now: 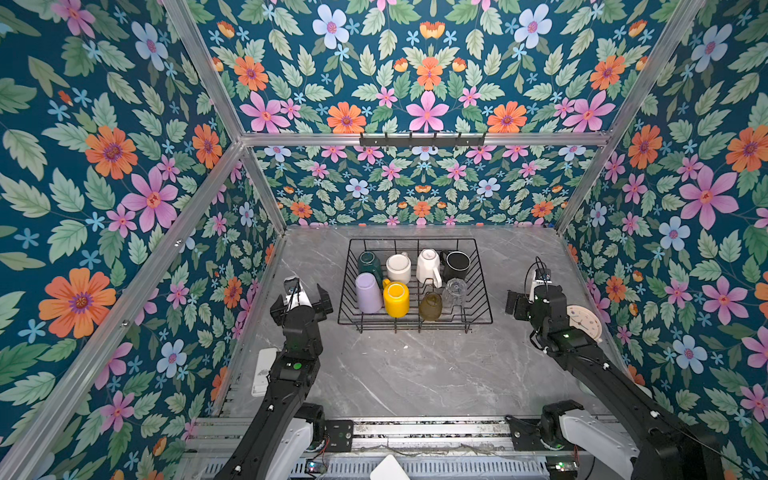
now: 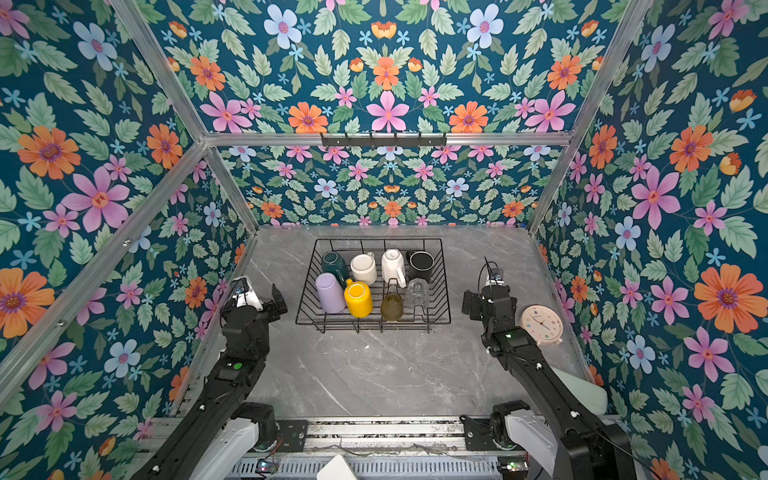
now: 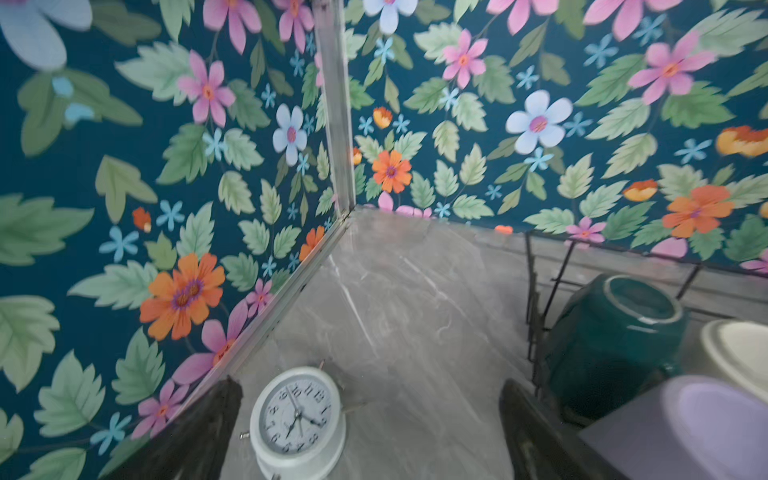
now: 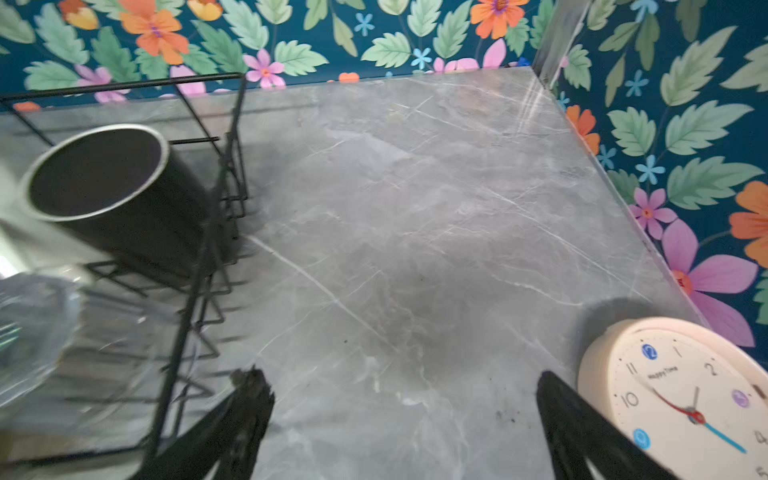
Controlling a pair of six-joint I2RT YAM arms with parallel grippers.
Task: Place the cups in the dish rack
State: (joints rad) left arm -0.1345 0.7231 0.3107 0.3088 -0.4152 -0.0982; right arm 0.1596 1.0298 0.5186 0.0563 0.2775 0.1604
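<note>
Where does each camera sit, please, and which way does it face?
Top views: above the near edge, looking down at the dish rack; left arm, right arm show.
Left wrist: behind the open left tool, facing white clock and teal mug.
Right wrist: behind the open right tool, facing black mug and cream clock.
Shared: all show the dish rack.

Left arm (image 1: 276,405) and right arm (image 1: 602,361) are both matte black, with white base shells, tiny green lights, thin wrist cables.

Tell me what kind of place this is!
Probably a pretend kitchen for robot practice: flowery wallpaper on a metal frame, a dish rack of cups on a marble-look counter, and two robot arms.
</note>
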